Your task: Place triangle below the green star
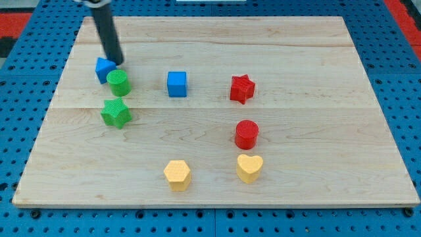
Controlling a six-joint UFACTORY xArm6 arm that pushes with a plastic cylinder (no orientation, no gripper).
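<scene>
The blue triangle (102, 68) lies near the board's upper left, touching the green cylinder (118, 83) just below and right of it. The green star (116, 113) sits below the cylinder. My tip (117, 62) is at the triangle's upper right edge, right beside it and just above the green cylinder. The dark rod rises from there to the view's top.
A blue cube (176, 83) and a red star (241, 88) lie in the middle row. A red cylinder (247, 133), a yellow heart (249, 168) and a yellow hexagon (177, 174) lie lower. The wooden board (217, 39) rests on a blue pegboard.
</scene>
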